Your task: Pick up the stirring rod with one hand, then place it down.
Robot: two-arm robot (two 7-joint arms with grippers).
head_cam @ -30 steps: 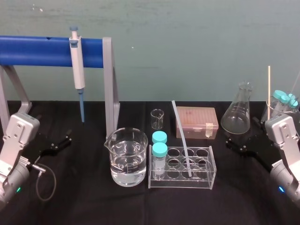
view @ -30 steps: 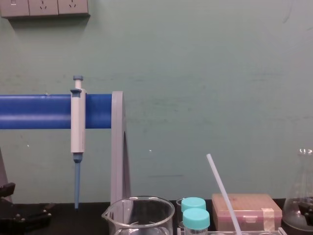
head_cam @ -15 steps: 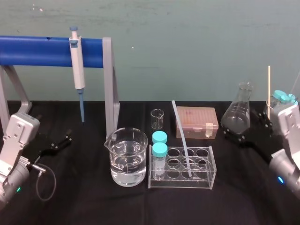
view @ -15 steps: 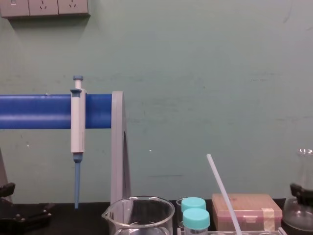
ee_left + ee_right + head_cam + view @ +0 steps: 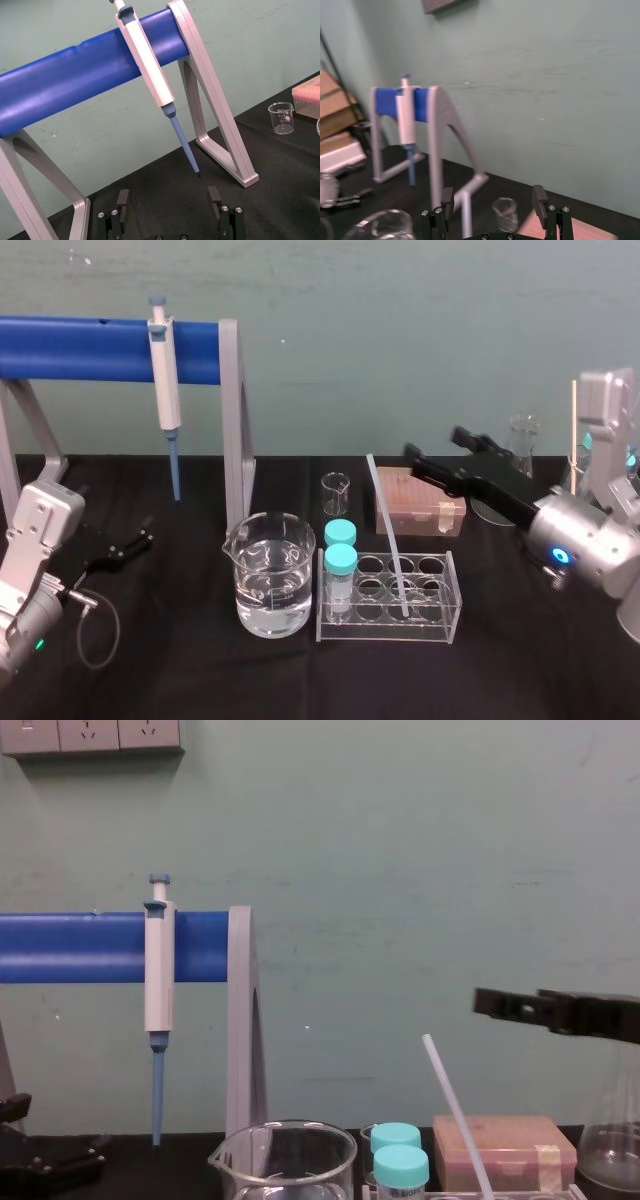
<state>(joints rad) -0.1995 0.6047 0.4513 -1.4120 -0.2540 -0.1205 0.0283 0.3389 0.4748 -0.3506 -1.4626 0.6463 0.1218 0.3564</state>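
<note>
The fingers [image 5: 122, 197] of the left gripper [image 5: 120, 547] are spread wide apart with nothing between them, and this gripper sits low over the black table [image 5: 180, 670] on the left side. Just behind it stands a frame with a fat blue bar [image 5: 80, 348], and a white-and-blue pipette [image 5: 165, 380] hangs from the bar with its blue tip pointing down. Next comes a big beaker [image 5: 268, 575] with clear water in it, and a small empty beaker [image 5: 336, 493] stands farther back. Right beside the big beaker is a clear test tube rack [image 5: 435, 625]. Two tubes with teal caps [image 5: 340, 560] stand at its left end. The stirring rod [image 5: 385, 525] stands in the rack too. Its bottom end is down in one of the holes and its top leans back and to the left, sticking up well above the rack. Behind the rack is a pink tip box [image 5: 420, 498]. The right gripper [image 5: 435, 445] is up in the air over the pink box, to the right of the rod's top and higher than it, not touching it. Its fingers [image 5: 538, 195] are wide apart too and hold nothing. A glass flask [image 5: 520, 435] stands behind this gripper, partly hidden by it.
</note>
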